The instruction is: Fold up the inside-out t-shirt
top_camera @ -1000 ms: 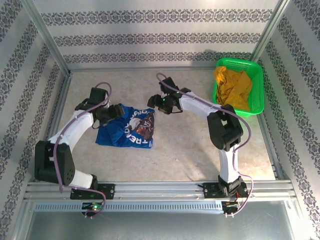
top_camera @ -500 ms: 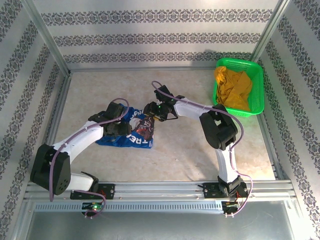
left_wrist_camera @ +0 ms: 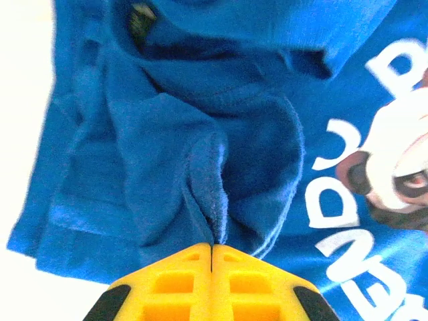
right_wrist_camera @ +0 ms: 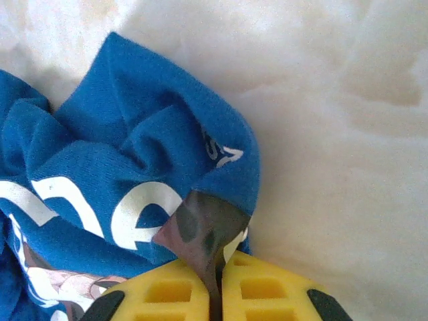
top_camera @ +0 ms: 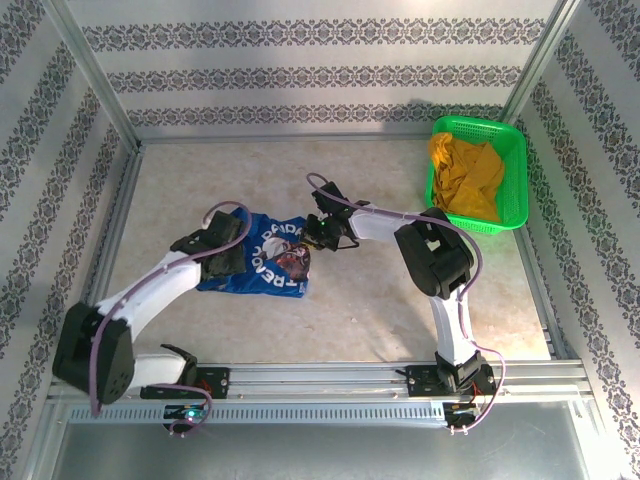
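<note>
The royal-blue t-shirt [top_camera: 262, 262] lies crumpled on the table left of centre, its white lettering and brown print showing. My left gripper [top_camera: 232, 258] sits on the shirt's left part, shut on a pinched ridge of blue cloth [left_wrist_camera: 212, 221] between its yellow fingers [left_wrist_camera: 167, 284]. My right gripper [top_camera: 318, 232] is at the shirt's upper right corner, shut on a fold of the t-shirt [right_wrist_camera: 200, 231] where the dark print shows, between its yellow fingers [right_wrist_camera: 267, 287]. Beside that fold the bare table [right_wrist_camera: 334, 134] shows.
A green basket [top_camera: 512, 150] at the back right holds a mustard-yellow garment [top_camera: 465, 175]. Metal frame rails [top_camera: 330, 375] run along the near edge, and patterned walls stand close around the table.
Both grippers came down onto the t-shirt and shut on its cloth. The left arm moved toward the near edge over the shirt's left part. The right gripper moved down to its upper right corner.
</note>
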Tool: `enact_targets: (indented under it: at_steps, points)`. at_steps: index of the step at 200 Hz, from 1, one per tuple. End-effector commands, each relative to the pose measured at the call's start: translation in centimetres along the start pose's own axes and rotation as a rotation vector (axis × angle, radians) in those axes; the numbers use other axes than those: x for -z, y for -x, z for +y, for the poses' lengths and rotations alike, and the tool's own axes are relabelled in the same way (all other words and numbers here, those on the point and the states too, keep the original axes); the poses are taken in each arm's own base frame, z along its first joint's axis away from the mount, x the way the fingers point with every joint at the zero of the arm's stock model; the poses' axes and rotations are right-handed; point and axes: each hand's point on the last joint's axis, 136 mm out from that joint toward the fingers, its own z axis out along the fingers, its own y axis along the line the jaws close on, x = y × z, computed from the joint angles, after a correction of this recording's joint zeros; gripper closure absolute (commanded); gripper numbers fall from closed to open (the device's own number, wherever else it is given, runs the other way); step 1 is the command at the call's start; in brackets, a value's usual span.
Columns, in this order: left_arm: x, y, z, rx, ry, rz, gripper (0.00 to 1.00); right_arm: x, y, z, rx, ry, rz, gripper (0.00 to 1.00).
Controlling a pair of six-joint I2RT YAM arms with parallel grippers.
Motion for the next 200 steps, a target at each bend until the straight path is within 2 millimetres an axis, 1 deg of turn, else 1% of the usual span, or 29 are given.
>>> enact_targets:
  at_steps: [1, 13, 20, 26, 32, 37, 42, 48, 55, 60, 63, 73, 83, 103, 113, 123, 133, 159, 183, 200]
  points:
    - [1.4, -0.5, 3.6, 0.2, 0.063, -0.041, 1.0, 0.3, 0.0, -1.0, -0.012, -0.017, -0.004, 0.94]
    - [1.3, -1.3, 5.2, 0.309, 0.075, -0.044, 1.0, 0.3, 0.1, -1.0, -0.012, -0.015, -0.008, 0.95]
    - [1.0, -2.0, 6.1, 0.376, 0.082, -0.032, 1.0, 0.3, 0.1, -0.9, -0.011, -0.015, -0.008, 0.96]
    - [0.6, -2.6, 7.0, 0.433, 0.094, -0.019, 0.96, 0.3, 0.1, -1.0, -0.011, -0.016, -0.008, 0.97]
    - [0.4, -3.1, 7.8, 0.487, 0.104, -0.008, 0.87, 0.3, 0.1, -1.0, -0.01, -0.015, -0.01, 0.97]
    - [0.2, -3.4, 8.3, 0.52, 0.108, 0.0, 0.71, 0.3, 0.0, -1.0, -0.011, -0.017, -0.007, 0.97]
    - [0.1, -3.6, 8.8, 0.544, 0.115, 0.006, 0.61, 0.3, 0.0, -1.0, -0.009, -0.015, -0.008, 0.97]
    - [0.2, -3.6, 9.4, 0.563, 0.13, 0.001, 0.53, 0.4, 0.0, -1.0, -0.008, -0.015, -0.008, 0.97]
    - [0.5, -3.0, 9.6, 0.553, 0.136, -0.018, 0.43, 0.4, 0.0, -1.0, -0.009, -0.016, -0.008, 0.97]
    - [0.7, -2.3, 9.6, 0.531, 0.138, -0.035, 0.38, 0.4, 0.1, -1.0, -0.008, -0.014, -0.008, 0.97]
    - [0.9, -1.9, 9.6, 0.517, 0.137, -0.044, 0.37, 0.4, 0.1, -1.0, -0.006, -0.014, -0.008, 0.97]
    - [1.6, -0.1, 9.3, 0.468, 0.132, -0.079, 0.35, 0.4, 0.0, -1.0, -0.007, -0.015, -0.007, 0.98]
    - [2.1, 2.0, 8.4, 0.407, 0.1, -0.114, 0.35, 0.4, 0.0, -1.0, -0.006, -0.013, -0.005, 0.98]
    - [2.4, 5.7, 5.6, 0.277, -0.002, -0.135, 0.35, 0.3, 0.0, -1.0, -0.006, -0.011, -0.006, 0.98]
    - [2.5, 7.1, 4.0, 0.202, -0.043, -0.139, 0.35, 0.4, 0.0, -0.9, -0.005, -0.01, -0.007, 0.98]
    - [2.3, 8.0, 2.4, 0.139, -0.073, -0.131, 0.35, 0.4, 0.1, -1.0, -0.006, -0.011, -0.009, 0.98]
    - [1.9, 8.5, 0.6, 0.085, -0.107, -0.112, 0.35, 0.3, 0.0, -0.9, -0.006, -0.01, -0.009, 0.98]
    - [-0.4, 8.4, -2.4, 0.007, -0.135, -0.042, 0.33, 0.2, -0.1, -1.0, -0.004, -0.014, -0.009, 1.0]
    - [-2.8, 8.1, -3.5, -0.022, -0.123, 0.004, 0.32, 0.1, -0.1, -1.0, -0.006, -0.016, -0.011, 1.0]
    - [-4.3, 8.1, -3.8, -0.031, -0.113, 0.017, 0.33, 0.1, 0.0, -1.0, -0.005, -0.016, -0.013, 1.0]
